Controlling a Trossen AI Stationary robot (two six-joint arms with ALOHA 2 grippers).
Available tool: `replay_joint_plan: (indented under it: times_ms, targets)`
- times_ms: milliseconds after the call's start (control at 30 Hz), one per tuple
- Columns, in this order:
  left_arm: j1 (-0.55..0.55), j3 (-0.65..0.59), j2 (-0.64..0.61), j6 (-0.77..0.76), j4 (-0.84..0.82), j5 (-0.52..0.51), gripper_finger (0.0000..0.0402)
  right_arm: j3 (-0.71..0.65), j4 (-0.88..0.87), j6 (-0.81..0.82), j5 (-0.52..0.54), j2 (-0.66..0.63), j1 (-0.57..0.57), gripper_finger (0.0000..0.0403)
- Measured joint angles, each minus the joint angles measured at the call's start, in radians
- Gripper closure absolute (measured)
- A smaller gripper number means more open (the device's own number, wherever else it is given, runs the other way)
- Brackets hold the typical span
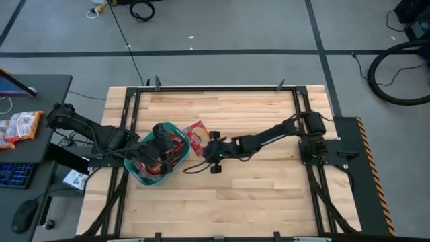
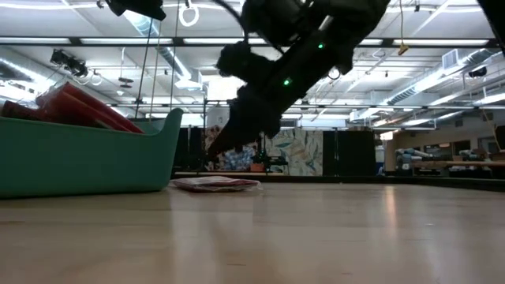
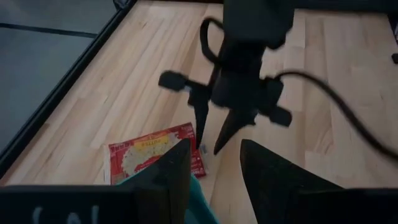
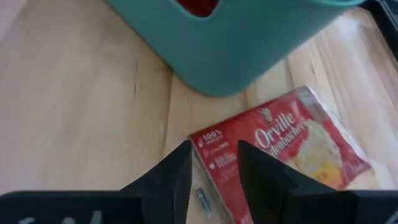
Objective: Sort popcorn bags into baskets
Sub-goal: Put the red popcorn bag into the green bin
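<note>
popcorn bag (image 4: 283, 152), edge under right end effector (image 4: 213, 163)

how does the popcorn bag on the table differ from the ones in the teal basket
The loose popcorn bag lies flat on the wooden table, just outside the basket; the binned bags lean at a slant inside the teal basket, poking above its rim. The loose bag is alone; the binned bags are piled together. The right gripper hangs right over the loose bag, while the left gripper is over the basket. All are red packets.
</note>
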Motion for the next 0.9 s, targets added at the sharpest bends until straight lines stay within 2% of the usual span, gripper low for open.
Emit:
replay_joint_plan:
  times_ms: [133,200,400,567,733,900]
  targets:
    - [0.000,0.000,0.000,0.000,0.001,0.000,0.0257,0.064,-0.009,-0.023,0.002,0.085,0.004,0.0246]
    - [0.000,0.000,0.000,0.000,0.000,0.000,0.0257,0.084,-0.006,-0.028,0.039,0.111,0.011,0.0229]
    - [0.000,0.000,0.000,0.027,0.002,-0.018,0.0257,0.101,0.114,-0.042,0.092,0.184,0.018,0.0178]
    - [-0.001,0.000,0.000,0.011,0.003,-0.023,0.0257,0.103,0.122,-0.053,0.235,0.223,0.021,0.0161]
    - [-0.003,0.000,0.000,0.001,0.003,0.025,0.0257,0.104,0.112,-0.023,0.251,0.235,0.029,0.0186]
    - [-0.003,0.000,0.000,0.002,0.000,0.029,0.0257,0.105,0.073,0.012,0.246,0.235,0.029,0.0262]
